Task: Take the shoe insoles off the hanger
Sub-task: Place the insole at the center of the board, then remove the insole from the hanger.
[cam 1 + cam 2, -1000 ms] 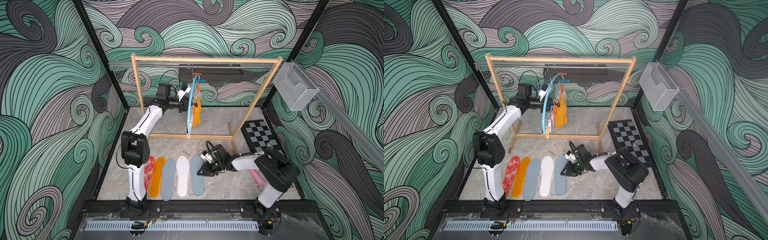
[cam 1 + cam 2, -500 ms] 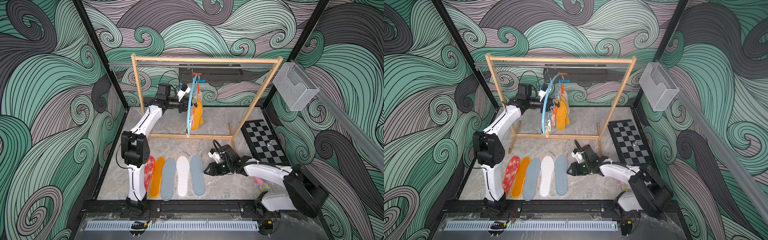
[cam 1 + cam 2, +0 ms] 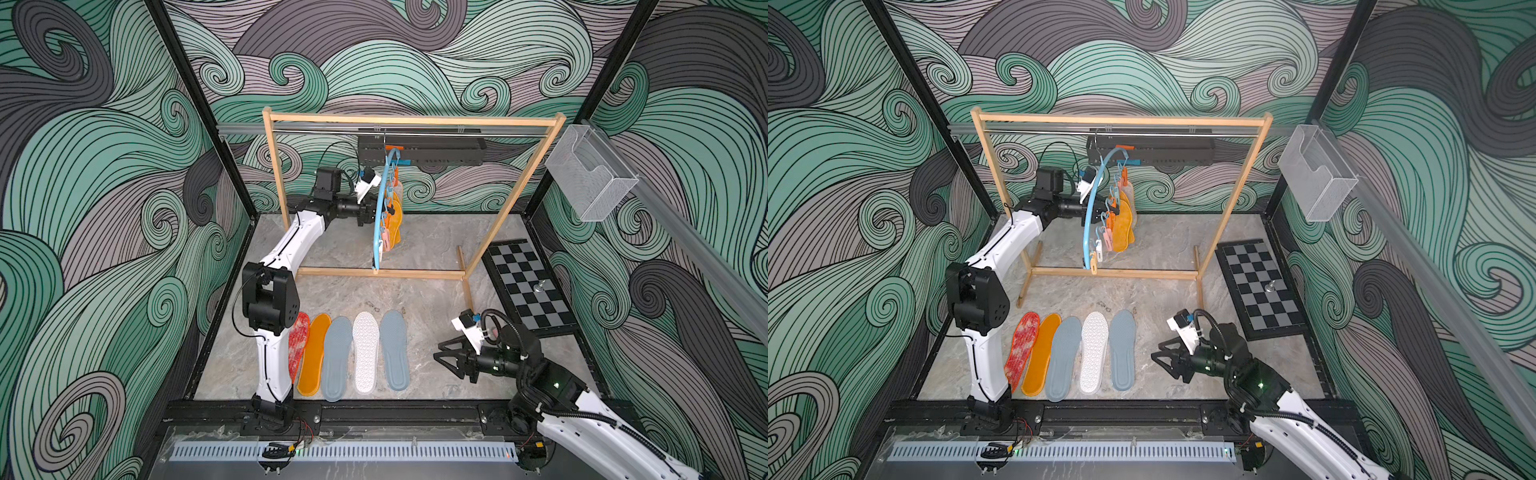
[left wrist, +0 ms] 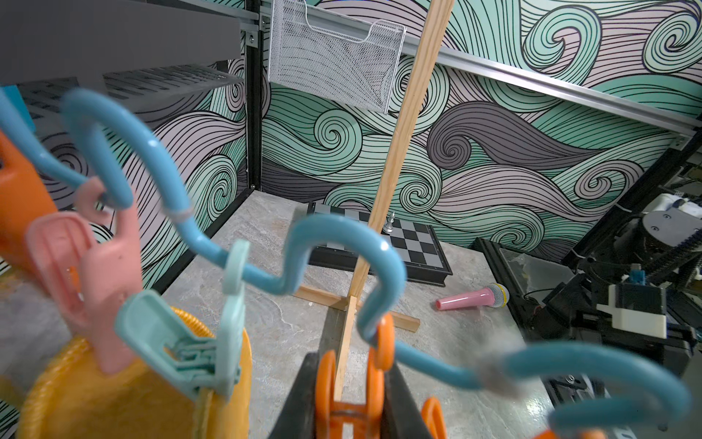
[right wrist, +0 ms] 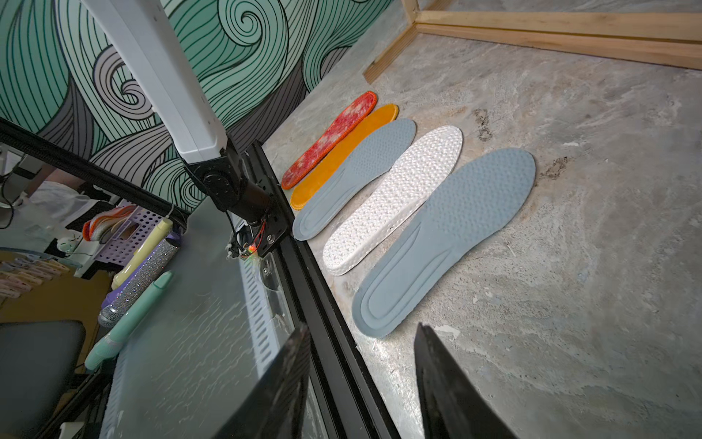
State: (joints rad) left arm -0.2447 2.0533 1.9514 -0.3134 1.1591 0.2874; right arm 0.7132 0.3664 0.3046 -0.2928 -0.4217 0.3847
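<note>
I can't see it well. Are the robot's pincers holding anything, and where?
The left pincer is shut on an orange clip of the hanger, squeezing its two sides. The right pincer is open and empty.

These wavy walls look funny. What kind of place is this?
Probably a robot practice booth: left arm and right arm bolted at the front edge, swirl-patterned walls boxing in the tabletop, and props like a chessboard.
</note>
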